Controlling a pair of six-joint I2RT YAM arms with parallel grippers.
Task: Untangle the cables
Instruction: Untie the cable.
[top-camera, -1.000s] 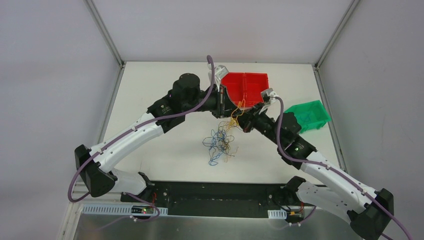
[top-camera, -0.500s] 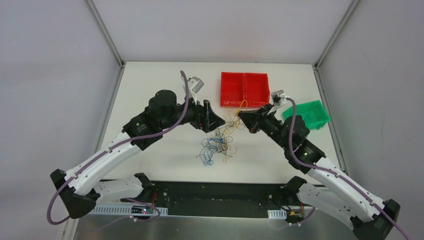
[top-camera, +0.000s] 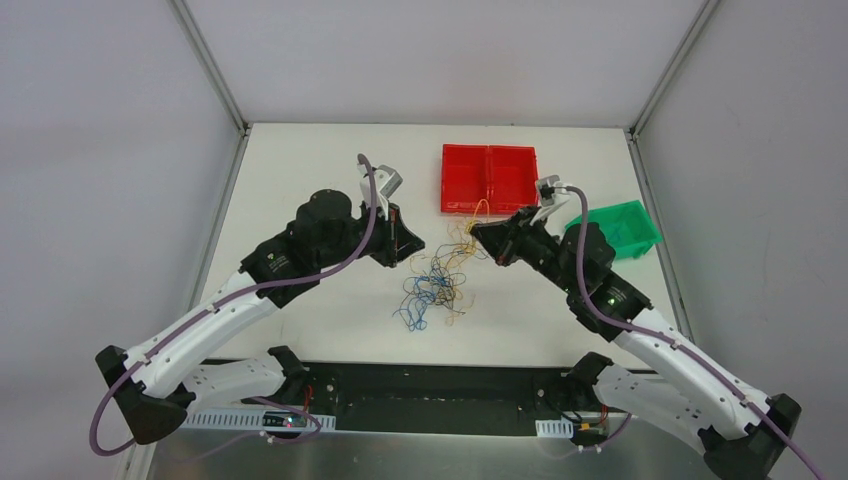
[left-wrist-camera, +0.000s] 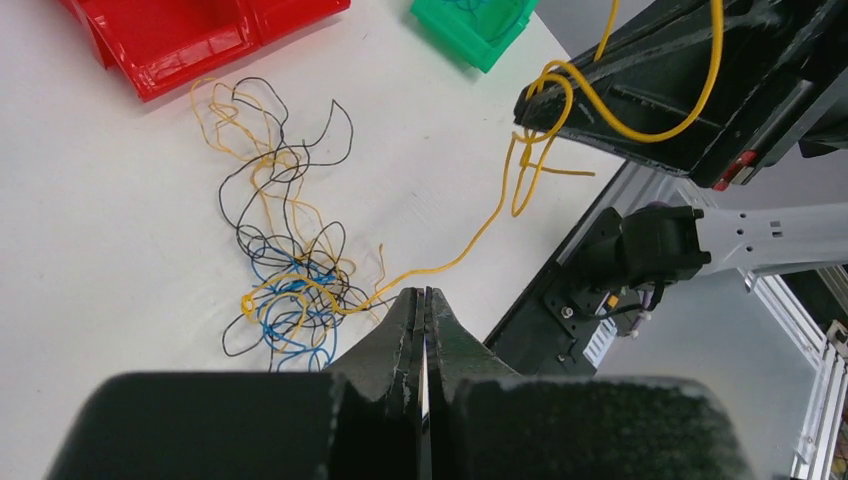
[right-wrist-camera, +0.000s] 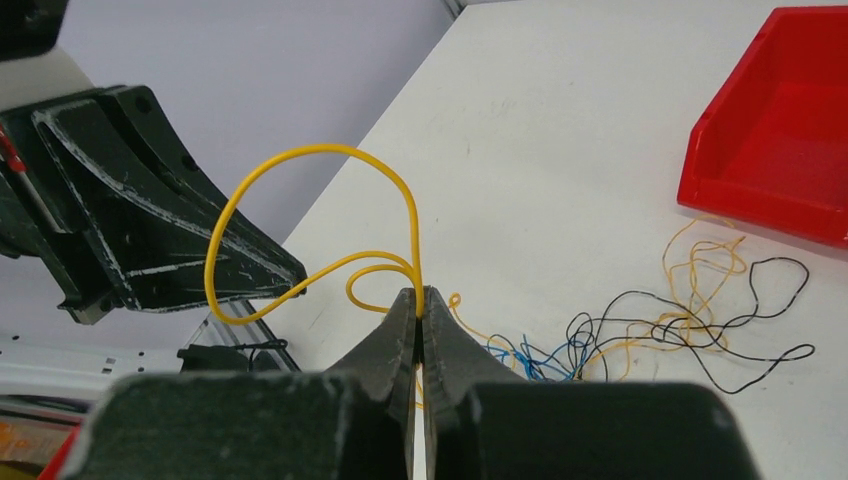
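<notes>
Right gripper clenched on yellow cable, strand looping above tips. Left gripper pressed closed, tip beside tangle. Cables clumped on table between 2 grippers, near red bin.

Reached the left arm up and inward from its near-edge base, elbow bent, wrist turned toward the middle of the table. Held the left gripper with jaws pressed flat together, tips angled down and to the right. Stretched the right arm up and inward from the opposite base in a mirrored pose. Clamped the right gripper tight on a loop of yellow cable, tips pointed at the left gripper, near it but not touching.
</notes>
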